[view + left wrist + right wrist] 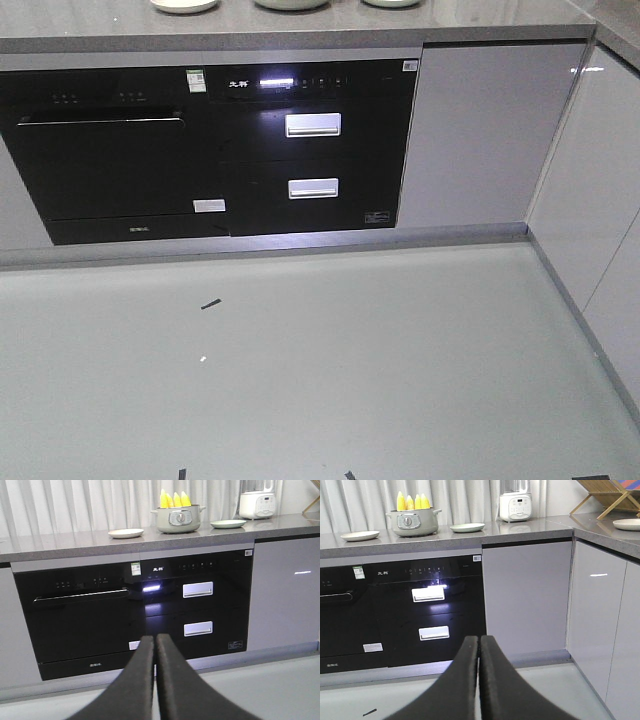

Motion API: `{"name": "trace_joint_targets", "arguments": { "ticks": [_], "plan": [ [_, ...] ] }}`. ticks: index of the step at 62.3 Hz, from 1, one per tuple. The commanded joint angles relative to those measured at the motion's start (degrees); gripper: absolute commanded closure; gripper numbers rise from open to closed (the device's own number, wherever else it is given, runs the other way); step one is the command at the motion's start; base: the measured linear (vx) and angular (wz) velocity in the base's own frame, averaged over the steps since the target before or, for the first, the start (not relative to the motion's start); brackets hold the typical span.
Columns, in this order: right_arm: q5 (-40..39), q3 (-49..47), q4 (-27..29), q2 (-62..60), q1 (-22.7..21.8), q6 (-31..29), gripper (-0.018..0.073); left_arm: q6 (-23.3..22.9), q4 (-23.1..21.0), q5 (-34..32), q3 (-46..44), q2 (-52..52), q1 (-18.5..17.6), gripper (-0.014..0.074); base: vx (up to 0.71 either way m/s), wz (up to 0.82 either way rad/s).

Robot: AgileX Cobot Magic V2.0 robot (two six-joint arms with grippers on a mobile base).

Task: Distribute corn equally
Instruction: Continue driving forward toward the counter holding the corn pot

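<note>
Corn (174, 499) stands on end in the pot (177, 521) on the counter (60, 544). A cream plate (125, 533) and a green plate (227, 524) flank it, probably so each can take two cobs. Both arms sit low, well back, aimed at the cabinets. The left gripper (154, 639) and the right gripper (479, 639) are clenched and empty.

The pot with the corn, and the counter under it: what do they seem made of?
The pot holding the corn looks like glazed ceramic or enamelled metal: pale green, smooth, slightly glossy; I cannot tell which. The counter looks like grey stone or composite: smooth, faintly mottled.
</note>
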Motion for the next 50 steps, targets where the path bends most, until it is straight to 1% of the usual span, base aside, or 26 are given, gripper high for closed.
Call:
{"name": "trace_joint_targets", "arguments": {
  "ticks": [1, 50],
  "plan": [
    [-4.1, 0.5, -0.6, -0.3, 0.2, -0.4, 0.0561, -0.7, -0.1, -3.9, 0.2, -1.0, -0.1, 0.0603, 0.1, -0.03],
    [-4.1, 0.5, -0.6, -0.3, 0.2, -0.4, 0.0561, -0.7, -0.1, -3.9, 0.2, -1.0, -0.1, 0.0603, 0.12, 0.01]
  ]
}}
